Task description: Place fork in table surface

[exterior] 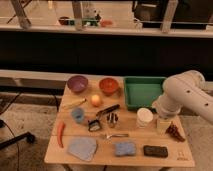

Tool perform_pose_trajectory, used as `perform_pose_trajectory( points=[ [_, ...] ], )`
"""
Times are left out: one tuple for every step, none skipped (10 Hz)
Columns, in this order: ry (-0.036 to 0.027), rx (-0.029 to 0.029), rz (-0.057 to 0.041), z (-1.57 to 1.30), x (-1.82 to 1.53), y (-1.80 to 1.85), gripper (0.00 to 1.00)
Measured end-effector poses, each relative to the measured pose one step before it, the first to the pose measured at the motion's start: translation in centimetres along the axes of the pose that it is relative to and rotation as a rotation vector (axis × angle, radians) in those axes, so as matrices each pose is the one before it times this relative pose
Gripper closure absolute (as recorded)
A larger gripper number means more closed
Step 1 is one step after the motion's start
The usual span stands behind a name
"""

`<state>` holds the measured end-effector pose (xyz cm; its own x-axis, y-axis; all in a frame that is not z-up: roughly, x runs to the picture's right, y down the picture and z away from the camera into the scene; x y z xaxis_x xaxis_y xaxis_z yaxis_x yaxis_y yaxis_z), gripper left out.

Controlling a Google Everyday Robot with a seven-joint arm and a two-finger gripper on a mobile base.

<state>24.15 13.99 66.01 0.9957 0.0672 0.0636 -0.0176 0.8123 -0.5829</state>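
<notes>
The fork is slim and silver and lies flat on the table surface, in the front middle, just behind the blue sponge. My white arm reaches in from the right. My gripper hangs well above the table's right side, beside a white cup and well to the right of the fork. Nothing shows in its hold.
A purple bowl, an orange bowl and a green tray stand at the back. Mid-table are an orange fruit, a black-handled utensil, a metal cup and a blue cup. A red chili, a grey-blue cloth and a black block lie in front.
</notes>
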Motion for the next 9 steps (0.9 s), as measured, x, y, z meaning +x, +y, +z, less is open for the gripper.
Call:
perform_pose_trajectory(
  points=[
    [-0.06983, 0.00422, -0.00688, -0.019, -0.652, 0.486, 0.2],
    [-0.05112, 0.00663, -0.00215, -0.034, -0.189, 0.337, 0.2],
    [-0.05399, 0.01377, -0.00354, 0.091, -0.172, 0.702, 0.2],
    [-0.02741, 0.00391, -0.01076, 0.352, -0.366, 0.526, 0.2],
    [-0.01223, -0.00051, -0.01109, 0.342, -0.313, 0.457, 0.2],
    [-0.00949, -0.0044, -0.01846, 0.549, -0.501, 0.67, 0.2],
    [-0.00844, -0.00699, -0.02494, 0.747, -0.902, 0.658, 0.2],
    [-0.00534, -0.00521, -0.02689, 0.705, -0.956, 0.35, 0.2],
    [-0.00251, -0.00295, -0.02246, 0.695, -0.783, 0.246, 0.2]
  ],
)
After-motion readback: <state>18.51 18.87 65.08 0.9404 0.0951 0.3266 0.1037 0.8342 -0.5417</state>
